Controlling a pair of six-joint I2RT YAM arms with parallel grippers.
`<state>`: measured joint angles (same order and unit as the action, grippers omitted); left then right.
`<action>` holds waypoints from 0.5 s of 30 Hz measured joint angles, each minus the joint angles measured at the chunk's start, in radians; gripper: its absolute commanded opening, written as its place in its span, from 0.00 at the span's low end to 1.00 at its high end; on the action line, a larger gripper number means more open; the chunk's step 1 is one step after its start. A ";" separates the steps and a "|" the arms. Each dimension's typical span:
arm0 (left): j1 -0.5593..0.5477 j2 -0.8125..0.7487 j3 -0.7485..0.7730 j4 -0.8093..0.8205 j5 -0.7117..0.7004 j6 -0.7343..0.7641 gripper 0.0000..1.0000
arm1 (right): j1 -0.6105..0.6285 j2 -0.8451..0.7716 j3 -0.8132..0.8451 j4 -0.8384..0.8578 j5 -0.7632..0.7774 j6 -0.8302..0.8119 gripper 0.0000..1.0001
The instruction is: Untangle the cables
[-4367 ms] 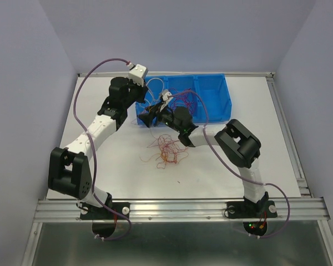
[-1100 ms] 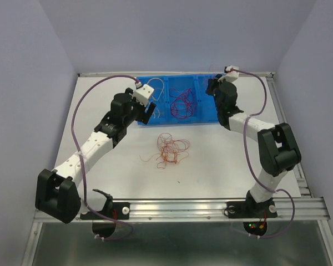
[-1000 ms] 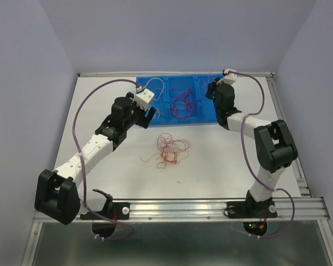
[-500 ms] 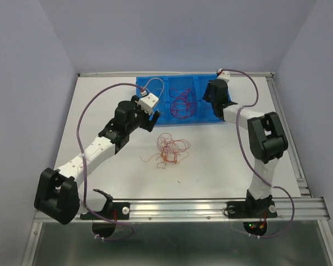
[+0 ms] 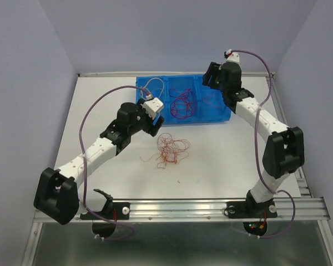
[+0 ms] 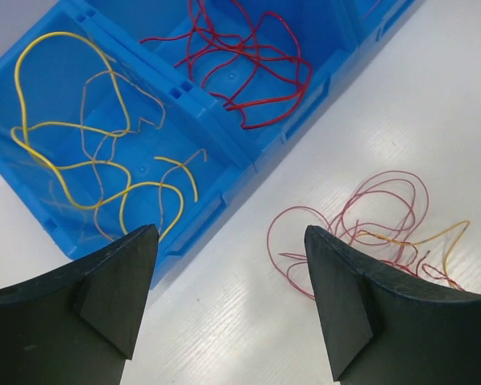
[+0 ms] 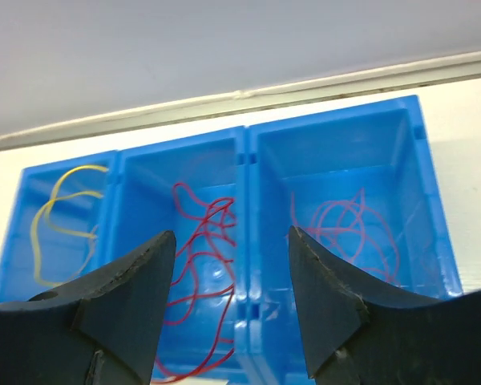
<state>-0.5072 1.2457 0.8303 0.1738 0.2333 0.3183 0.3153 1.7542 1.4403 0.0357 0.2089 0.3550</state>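
Observation:
A loose tangle of red, pink and orange cables (image 5: 167, 151) lies on the white table in front of the blue three-part bin (image 5: 183, 121). In the left wrist view, the tangle (image 6: 385, 228) is at the right, and the bin (image 6: 216, 152) holds yellow and cream wires (image 6: 88, 160) in one part and dark red wires (image 6: 240, 64) in the middle. My left gripper (image 5: 157, 123) (image 6: 228, 237) hovers open and empty over bare table between bin and tangle. My right gripper (image 5: 210, 76) (image 7: 231, 237) is open and empty above the bin's back right. Below it lie dark red wires (image 7: 204, 265) and pink wires (image 7: 349, 228).
An aluminium rail (image 5: 183, 208) runs along the near edge with both arm bases on it. A raised lip (image 5: 280, 111) borders the table's right side, and grey walls close in the back and sides. Thick purple cables (image 5: 91, 113) loop off the arms.
My right gripper is open and has risen back from the bin's right part. My left gripper has slid nearer and rightward, off the bin toward the tangle.

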 measured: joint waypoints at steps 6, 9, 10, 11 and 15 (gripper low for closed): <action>-0.022 0.000 0.000 -0.025 0.076 0.038 0.83 | 0.041 -0.192 -0.135 -0.066 -0.188 0.021 0.65; -0.030 0.000 -0.006 -0.034 0.101 0.056 0.83 | 0.087 -0.278 -0.246 -0.080 -0.232 0.028 0.63; -0.030 0.000 -0.007 -0.040 0.106 0.063 0.83 | 0.100 -0.296 -0.278 -0.081 -0.244 0.030 0.63; -0.031 0.000 -0.010 -0.043 0.110 0.068 0.83 | 0.119 -0.322 -0.330 -0.069 -0.256 0.039 0.63; -0.031 0.005 -0.022 -0.061 0.134 0.097 0.82 | 0.174 -0.391 -0.475 -0.058 -0.292 0.071 0.63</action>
<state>-0.5381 1.2510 0.8082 0.1127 0.3672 0.4156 0.4892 1.3628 0.9653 -0.0227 -0.0830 0.4263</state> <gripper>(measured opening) 0.829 0.630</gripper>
